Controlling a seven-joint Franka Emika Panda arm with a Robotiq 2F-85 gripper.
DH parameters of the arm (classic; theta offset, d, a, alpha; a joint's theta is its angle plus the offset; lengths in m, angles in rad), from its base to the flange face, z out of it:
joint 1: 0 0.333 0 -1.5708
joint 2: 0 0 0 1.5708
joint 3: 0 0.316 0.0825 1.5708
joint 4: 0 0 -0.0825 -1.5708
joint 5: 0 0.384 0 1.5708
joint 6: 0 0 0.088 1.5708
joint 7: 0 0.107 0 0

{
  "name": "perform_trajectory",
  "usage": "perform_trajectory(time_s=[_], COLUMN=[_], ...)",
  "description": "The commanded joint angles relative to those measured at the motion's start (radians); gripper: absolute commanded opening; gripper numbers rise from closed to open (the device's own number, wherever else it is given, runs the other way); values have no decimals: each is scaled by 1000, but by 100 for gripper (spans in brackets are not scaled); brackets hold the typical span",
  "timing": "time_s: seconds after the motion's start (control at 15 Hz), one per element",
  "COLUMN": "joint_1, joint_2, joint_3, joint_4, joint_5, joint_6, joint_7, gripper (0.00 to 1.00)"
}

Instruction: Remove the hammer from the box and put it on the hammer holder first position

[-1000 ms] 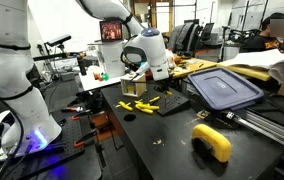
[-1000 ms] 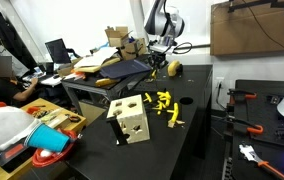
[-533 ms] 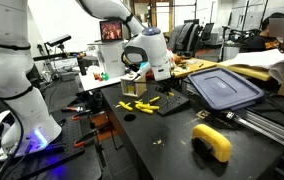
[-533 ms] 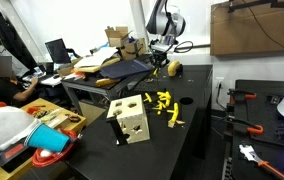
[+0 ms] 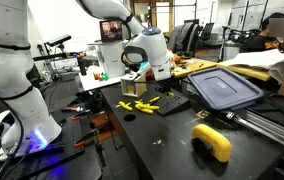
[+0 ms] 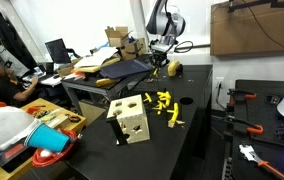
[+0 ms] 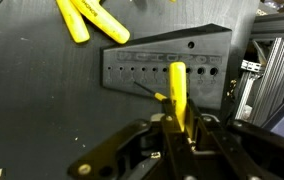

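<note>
Yellow hammer [image 7: 177, 88] being pinched tight by the gripper [image 7: 179, 128], its end reaching over the dark holder [image 7: 142, 70] with a row of holes, several more yellow tools [image 7: 94, 16] lying on the black tabletop [image 7: 32, 100], tan box [image 6: 132, 120] sitting well apart.

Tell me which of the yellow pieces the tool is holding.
The yellow piece reaching over the dark holder with holes, clamped in the tool. The other yellow pieces lie loose on the table, apart from it.

Dark-blue bin [image 5: 225, 88] lid near a yellow curved object [image 5: 213, 141].
</note>
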Motion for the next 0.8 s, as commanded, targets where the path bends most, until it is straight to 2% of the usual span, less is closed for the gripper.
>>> perform_trajectory(time_s=[0.0,0.73], joint_1=[8,14], joint_2=[-12,-15], joint_3=[-4,-7], joint_4=[-2,-7], joint_5=[-14,-18], joint_6=[-21,-41], joint_7=[26,33], gripper=[4,4])
